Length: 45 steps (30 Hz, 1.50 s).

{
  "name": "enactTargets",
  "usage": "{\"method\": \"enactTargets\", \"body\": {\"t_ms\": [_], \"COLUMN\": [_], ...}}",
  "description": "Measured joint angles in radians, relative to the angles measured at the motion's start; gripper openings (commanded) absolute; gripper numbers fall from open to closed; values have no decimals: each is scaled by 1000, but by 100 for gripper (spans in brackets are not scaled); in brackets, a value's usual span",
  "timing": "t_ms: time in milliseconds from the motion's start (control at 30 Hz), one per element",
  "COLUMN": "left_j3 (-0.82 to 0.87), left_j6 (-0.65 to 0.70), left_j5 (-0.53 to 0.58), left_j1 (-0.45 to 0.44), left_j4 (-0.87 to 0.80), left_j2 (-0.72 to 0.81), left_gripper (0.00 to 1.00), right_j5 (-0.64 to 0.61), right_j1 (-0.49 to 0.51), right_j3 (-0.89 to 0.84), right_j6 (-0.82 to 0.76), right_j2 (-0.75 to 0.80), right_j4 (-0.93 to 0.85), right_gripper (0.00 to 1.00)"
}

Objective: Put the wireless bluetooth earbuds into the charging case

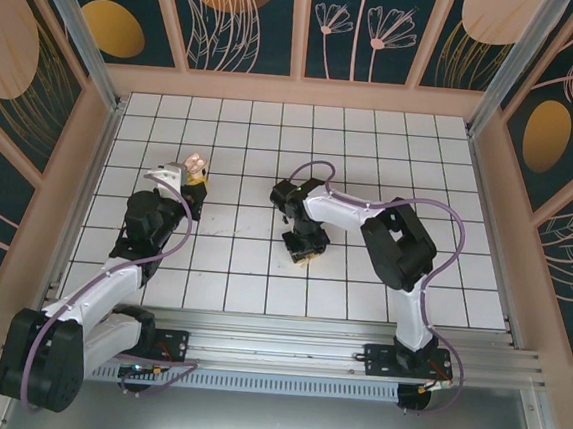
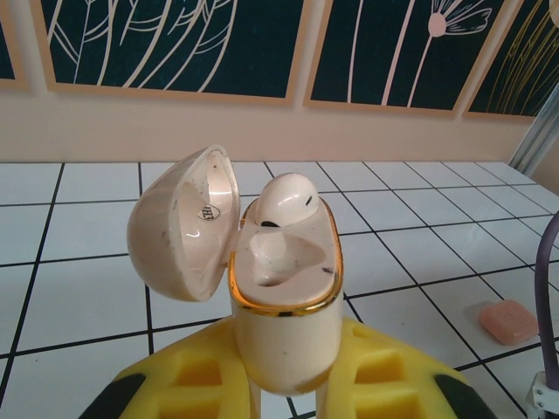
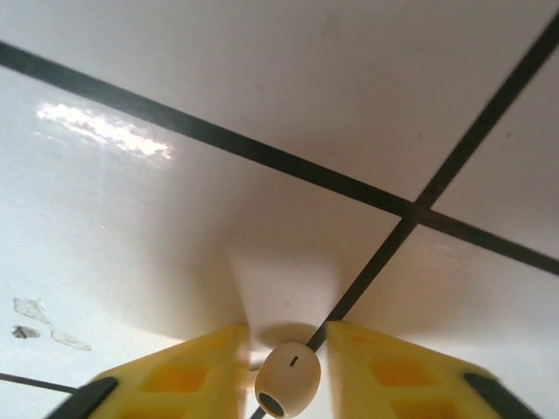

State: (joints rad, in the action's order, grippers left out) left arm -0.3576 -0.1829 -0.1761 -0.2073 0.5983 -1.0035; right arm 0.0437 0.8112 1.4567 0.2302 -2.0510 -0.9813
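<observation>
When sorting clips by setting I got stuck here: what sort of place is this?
Probably a robot test booth: left arm and right arm bolted to a rail, a white gridded table, leaf-patterned wall panels boxing it in.

Your left arm point(image 1: 93, 298) stretches up the left side of the frame, left gripper point(image 1: 195, 176) clamped on the charging case point(image 2: 286, 336). Your right arm point(image 1: 404, 250) folds toward centre, right gripper point(image 1: 303, 250) pointing down, yellow fingers point(image 3: 175, 380) slightly parted.

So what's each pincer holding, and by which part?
Left pincer clamps the cream gold-rimmed plastic charging case by its lower body. A cream bean-shaped earbud sits within the right pincer; whether gripped cannot be told.
</observation>
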Motion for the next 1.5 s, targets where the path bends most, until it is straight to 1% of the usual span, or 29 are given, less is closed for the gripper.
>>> {"method": "enactTargets", "body": {"t_ms": [100, 233, 333, 400, 567, 700, 833, 967, 1167, 1500], "left_j3": [0, 0, 0, 0, 0, 0, 0, 0, 0, 0], "left_j6": [0, 5, 7, 7, 7, 7, 6, 6, 6, 6], "left_j5": [0, 0, 0, 0, -1, -4, -7, -7, -7, -7], "left_j1": [0, 0, 0, 0, 0, 0, 0, 0, 0, 0], "left_j4": [-3, -7, -8, -8, -8, -8, -8, -8, -8, -8], "left_j2": [1, 4, 5, 5, 5, 5, 8, 13, 14, 14], "left_gripper": [4, 5, 4, 4, 4, 4, 4, 4, 4, 4], "right_j5": [0, 13, 17, 30, 70, 97, 126, 142, 146, 150], "right_j1": [0, 0, -6, -19, -44, -45, -45, -45, -47, -53], "right_j3": [18, 19, 13, -15, -141, -193, -224, -227, -229, -245], "right_j6": [11, 91, 241, 374, 675, 800, 851, 866, 873, 872], "right_j2": [0, 30, 93, 157, 312, 327, 302, 259, 226, 206], "right_j4": [3, 18, 25, 36, 85, 120, 152, 177, 205, 217], "right_gripper": [42, 42, 42, 41, 40, 40, 38, 37, 34, 33]}}
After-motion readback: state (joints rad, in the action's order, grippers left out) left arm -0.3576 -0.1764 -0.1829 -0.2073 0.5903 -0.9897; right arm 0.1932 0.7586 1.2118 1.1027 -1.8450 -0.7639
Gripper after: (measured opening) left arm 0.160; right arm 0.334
